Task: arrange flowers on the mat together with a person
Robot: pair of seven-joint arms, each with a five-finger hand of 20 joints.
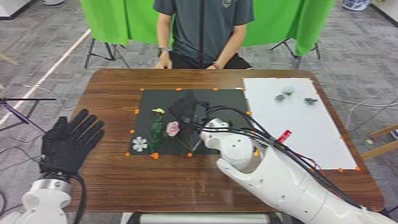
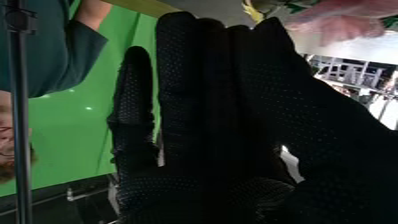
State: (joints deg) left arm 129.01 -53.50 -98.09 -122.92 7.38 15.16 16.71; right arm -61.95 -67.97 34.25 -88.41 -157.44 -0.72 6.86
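Where grey carpet (image 1: pixel 40 45) surrounds the brown table (image 1: pixel 111 175), the left hand (image 1: pixel 69 145) is spread; the right hand (image 1: pixel 187 111) is over the black mat (image 1: pixel 231 97), fingers straight in the right wrist view, which has a dark pole (image 2: pixel 18 125). The yellow flower (image 1: pixel 158 110) lies on the mat, bloom pointing away from the robot, stem lengthwise

Table (image 1: pixel 160 182) lower centre, brown wood, slight sheen; mat (image 1: pixel 222 97) centre, dark, matt; backdrop (image 1: pixel 306 25) top, green cloth; left hand (image 1: pixel 67 147) mid left, black fabric; right arm (image 1: pixel 289 182) lower right, smooth white shell
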